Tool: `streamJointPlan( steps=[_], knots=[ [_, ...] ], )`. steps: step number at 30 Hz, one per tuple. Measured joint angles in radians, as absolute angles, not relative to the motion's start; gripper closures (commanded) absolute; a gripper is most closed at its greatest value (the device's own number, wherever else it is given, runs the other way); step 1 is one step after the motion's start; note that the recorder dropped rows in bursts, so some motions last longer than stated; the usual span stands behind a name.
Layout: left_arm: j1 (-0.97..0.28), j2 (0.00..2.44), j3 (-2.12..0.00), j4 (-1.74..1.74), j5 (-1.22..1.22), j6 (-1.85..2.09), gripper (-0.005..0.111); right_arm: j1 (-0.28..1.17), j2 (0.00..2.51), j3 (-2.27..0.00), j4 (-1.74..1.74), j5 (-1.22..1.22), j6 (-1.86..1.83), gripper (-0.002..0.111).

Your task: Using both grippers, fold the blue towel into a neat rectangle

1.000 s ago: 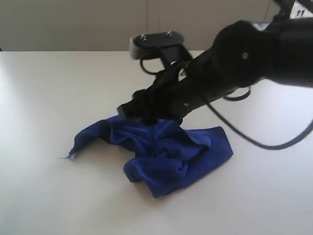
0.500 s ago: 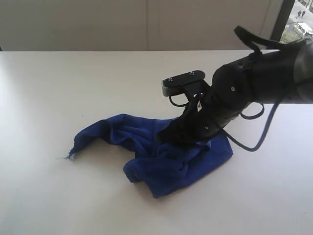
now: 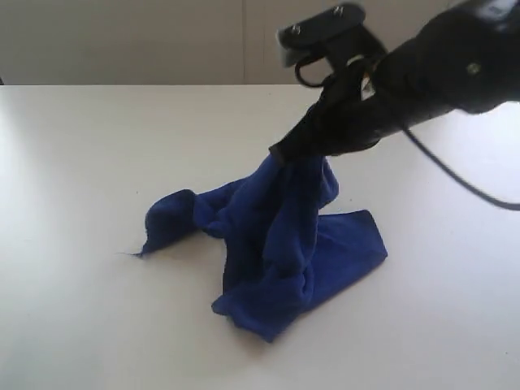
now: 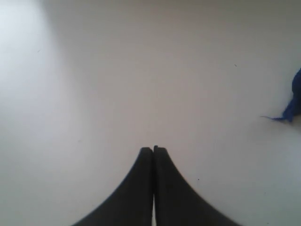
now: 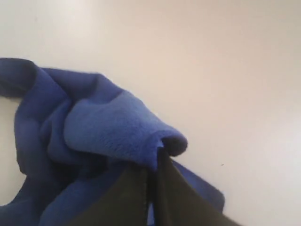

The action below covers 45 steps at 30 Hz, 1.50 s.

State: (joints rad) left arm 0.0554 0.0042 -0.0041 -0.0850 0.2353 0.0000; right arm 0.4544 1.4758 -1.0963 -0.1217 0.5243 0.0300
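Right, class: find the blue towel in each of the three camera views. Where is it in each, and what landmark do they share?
Exterior view: the blue towel sits mid-table, one fold held up by the right gripper.
Left wrist view: just a frayed corner at the picture's edge.
Right wrist view: the towel close up, pinched in the fingers.
Shared landmark: the white table.

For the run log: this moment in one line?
right gripper: shut on blue towel, fold raised | left gripper: shut, empty | rest crumpled on table
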Motion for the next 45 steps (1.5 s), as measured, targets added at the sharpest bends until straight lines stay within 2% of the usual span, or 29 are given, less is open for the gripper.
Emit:
streamJointPlan(
  steps=[9, 19, 27, 33, 35, 40, 41, 42, 45],
  knots=[
    [0.055, 0.004, -0.004, -0.085, 0.235, 0.0, 0.107, 0.453, 1.209, -1.116, -0.13, 0.572, -0.147, 0.108],
    [0.055, 0.004, -0.004, -0.085, 0.235, 0.0, 0.107, 0.453, 1.173, -1.231, -0.163, 0.521, -0.247, 0.108],
    [0.055, 0.004, -0.004, -0.085, 0.235, 0.0, 0.107, 0.453, 1.256, -1.363, 0.007, 0.634, -0.397, 0.108],
    [0.055, 0.004, -0.004, -0.085, 0.235, 0.0, 0.107, 0.461, 1.478, -1.363, 0.297, 0.738, -0.598, 0.108],
    [0.055, 0.004, -0.004, -0.085, 0.235, 0.0, 0.107, 0.48, 1.575, -1.363, 0.336, 0.74, -0.612, 0.101],
    [0.055, 0.004, -0.004, -0.085, 0.235, 0.0, 0.107, 0.557, 1.766, -1.361, 0.36, 0.732, -0.62, 0.06],
    [0.055, 0.004, -0.004, -0.085, 0.235, 0.0, 0.107, 0.571, 1.791, -1.359, 0.361, 0.723, -0.62, 0.056],
    [0.055, 0.004, -0.004, -0.085, 0.235, 0.0, 0.107, 0.58, 1.805, -1.357, 0.361, 0.715, -0.62, 0.052],
    [0.055, 0.004, -0.004, -0.085, 0.235, 0.0, 0.107, 0.59, 1.816, -1.354, 0.357, 0.692, -0.607, 0.053]
  ],
)
